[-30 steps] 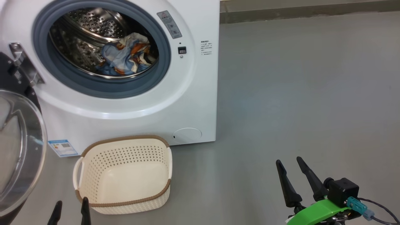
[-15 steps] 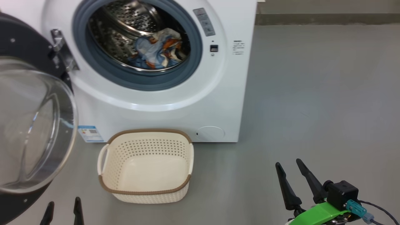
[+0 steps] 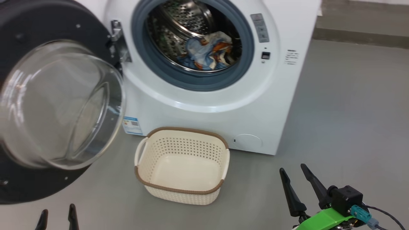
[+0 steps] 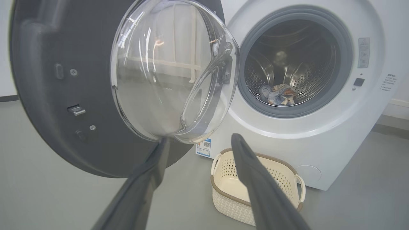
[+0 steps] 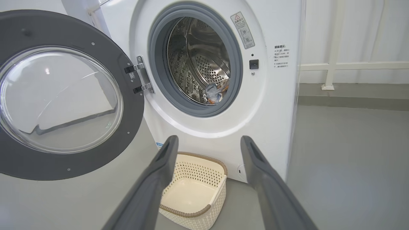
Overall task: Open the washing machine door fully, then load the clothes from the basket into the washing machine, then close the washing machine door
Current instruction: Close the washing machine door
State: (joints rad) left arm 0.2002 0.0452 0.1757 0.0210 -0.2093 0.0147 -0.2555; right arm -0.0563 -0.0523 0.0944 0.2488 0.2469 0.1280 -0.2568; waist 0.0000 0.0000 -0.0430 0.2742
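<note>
You have the washing machine standing open before you. Its door is swung out to the machine's left on the steel hinge, with the dark inner face and clear glass bowl turned your way. The clothes lie inside the machine's drum, low down, a blue bundle with orange prints. The basket sits on the floor just in front of the machine, below the drum opening, its cream bottom bare.

Your left gripper is released, fingers spread and grasping nothing, out in front of the machine by the door's lower edge. Your right gripper is released too, well out from the machine's right front corner.

The left wrist view gives you the metal latch on the door's inner face, on the side far from the machine. The right wrist view gives you the white rail along the wall to the machine's right, and looks more squarely at the door's glass
</note>
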